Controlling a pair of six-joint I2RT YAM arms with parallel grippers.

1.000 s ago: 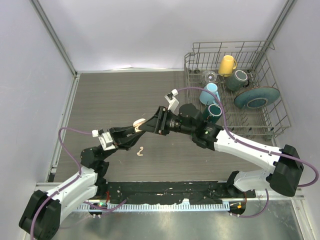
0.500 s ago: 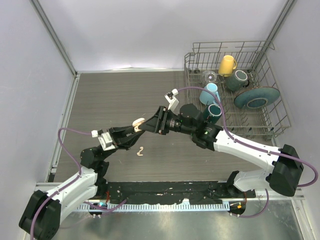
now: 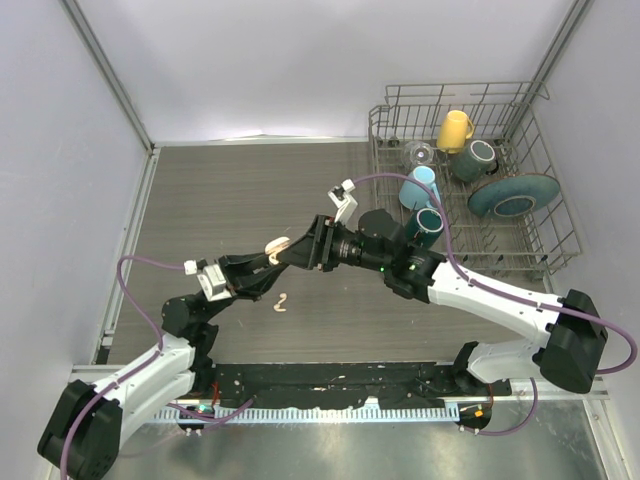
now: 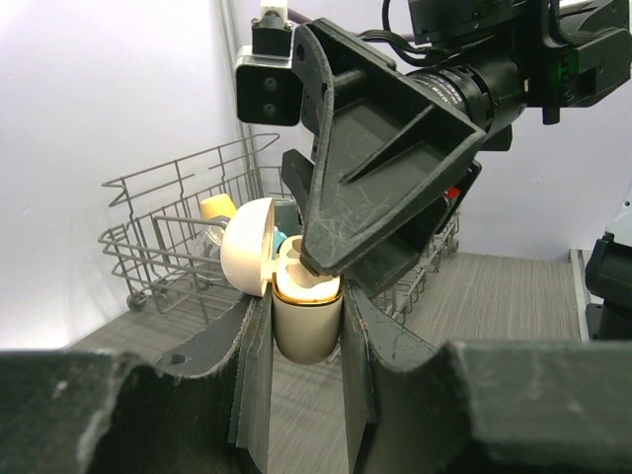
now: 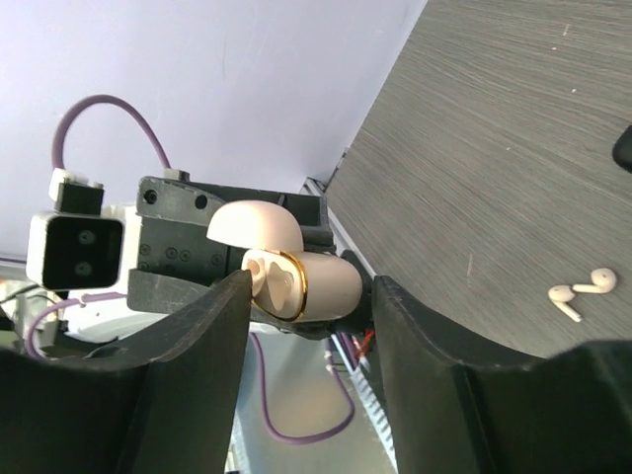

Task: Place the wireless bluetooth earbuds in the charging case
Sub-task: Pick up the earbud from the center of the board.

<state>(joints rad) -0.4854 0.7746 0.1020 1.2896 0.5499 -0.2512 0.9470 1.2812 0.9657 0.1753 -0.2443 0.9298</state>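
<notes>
My left gripper (image 3: 270, 264) is shut on the body of the cream-white charging case (image 3: 278, 244) and holds it above the table with the lid hinged open. Its gold-rimmed mouth (image 5: 286, 281) faces my right gripper (image 3: 292, 252), whose jaws stand open on either side of it, one fingertip (image 4: 318, 265) right at the opening. No earbud sits in the case (image 4: 308, 326). Two small cream-white earbuds (image 3: 282, 302) lie together on the dark table just in front of the grippers, also visible in the right wrist view (image 5: 583, 289).
A wire dish rack (image 3: 392, 118) stands at the back right and holds a yellow mug (image 3: 455, 130), teal mugs (image 3: 420, 187) and a teal plate (image 3: 512, 195). Grey walls close in the table on the left, back and right.
The right gripper's jaws have parted a little wider at the case's mouth. Both arms and the case have hardly moved.
</notes>
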